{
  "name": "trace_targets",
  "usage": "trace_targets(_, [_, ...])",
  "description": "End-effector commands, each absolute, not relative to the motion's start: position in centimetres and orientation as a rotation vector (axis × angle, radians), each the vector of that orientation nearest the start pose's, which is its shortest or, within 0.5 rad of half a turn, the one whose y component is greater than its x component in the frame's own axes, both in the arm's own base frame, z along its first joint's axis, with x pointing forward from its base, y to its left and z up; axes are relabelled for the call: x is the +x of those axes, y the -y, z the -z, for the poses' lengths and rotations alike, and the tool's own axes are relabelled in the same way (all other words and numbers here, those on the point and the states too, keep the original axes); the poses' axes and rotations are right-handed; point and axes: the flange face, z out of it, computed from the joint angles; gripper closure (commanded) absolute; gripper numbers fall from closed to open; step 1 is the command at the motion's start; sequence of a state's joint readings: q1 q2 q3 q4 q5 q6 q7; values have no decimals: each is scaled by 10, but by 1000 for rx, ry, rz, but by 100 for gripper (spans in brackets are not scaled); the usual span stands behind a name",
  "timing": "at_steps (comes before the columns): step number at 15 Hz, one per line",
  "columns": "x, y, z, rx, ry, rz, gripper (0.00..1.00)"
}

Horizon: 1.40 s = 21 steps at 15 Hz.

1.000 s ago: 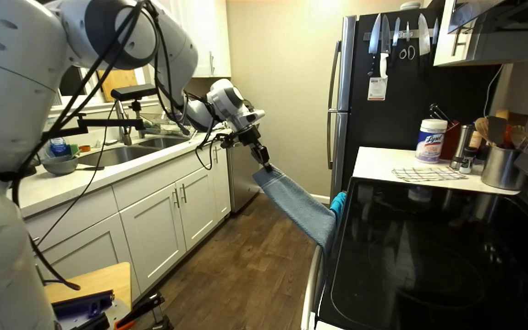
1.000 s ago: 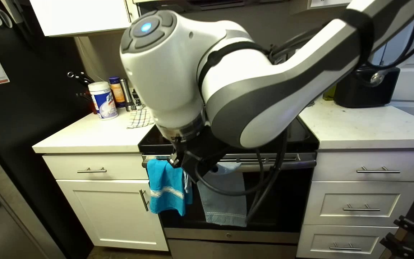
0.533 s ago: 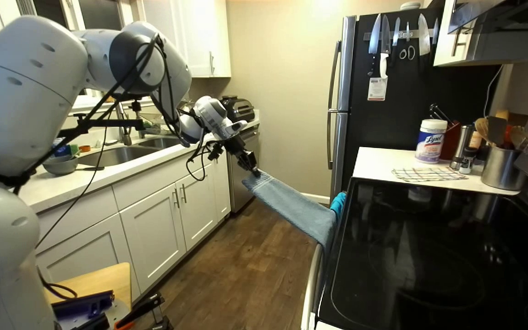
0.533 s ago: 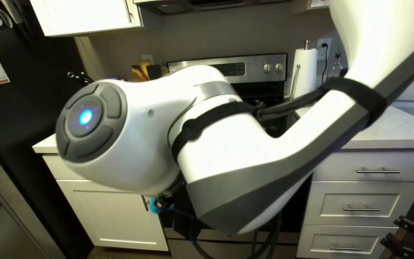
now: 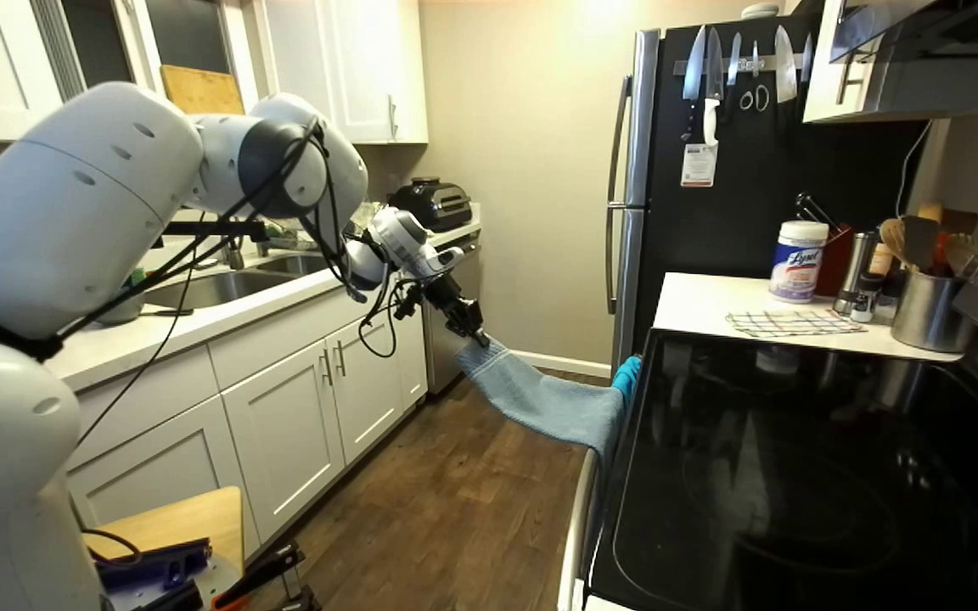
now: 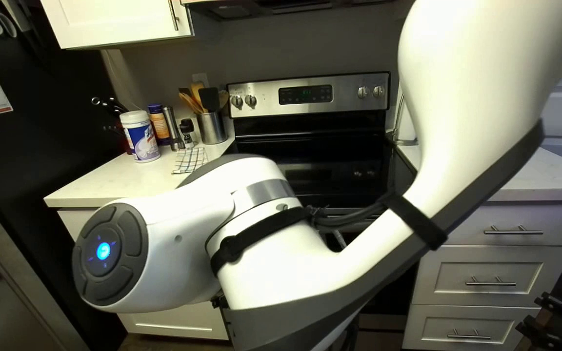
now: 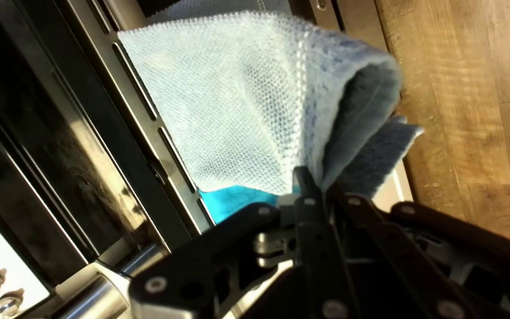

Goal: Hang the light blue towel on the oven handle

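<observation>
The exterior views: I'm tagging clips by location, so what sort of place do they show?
A kitchen, most likely a home one, judging by the black glass cooktop, the metal sink and the tall fridge in an exterior view.

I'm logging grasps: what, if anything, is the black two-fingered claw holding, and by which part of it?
The claw holds the long light blue cloth towel, pinched at its free end beside the white stitched line.

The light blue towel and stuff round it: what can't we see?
Hand: mostly behind the arm in an exterior view.
Oven handle: partly under the towel in an exterior view.
Stove display: numbers too small in an exterior view.
Towel's hanging part: cut off by the wrist view's top.
</observation>
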<state>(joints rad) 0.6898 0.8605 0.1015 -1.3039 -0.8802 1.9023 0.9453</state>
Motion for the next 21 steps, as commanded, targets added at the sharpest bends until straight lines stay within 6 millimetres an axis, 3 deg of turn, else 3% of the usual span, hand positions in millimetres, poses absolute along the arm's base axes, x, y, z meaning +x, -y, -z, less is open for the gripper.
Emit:
trace_targets(1, [585, -462, -208, 2389, -293, -429, 68])
trace_targets(5, [603, -458, -202, 2371, -269, -400, 43])
trace_targets(12, [621, -451, -217, 2366, -184, -411, 2])
trace_targets(21, [632, -431, -238, 2303, -12, -375, 0])
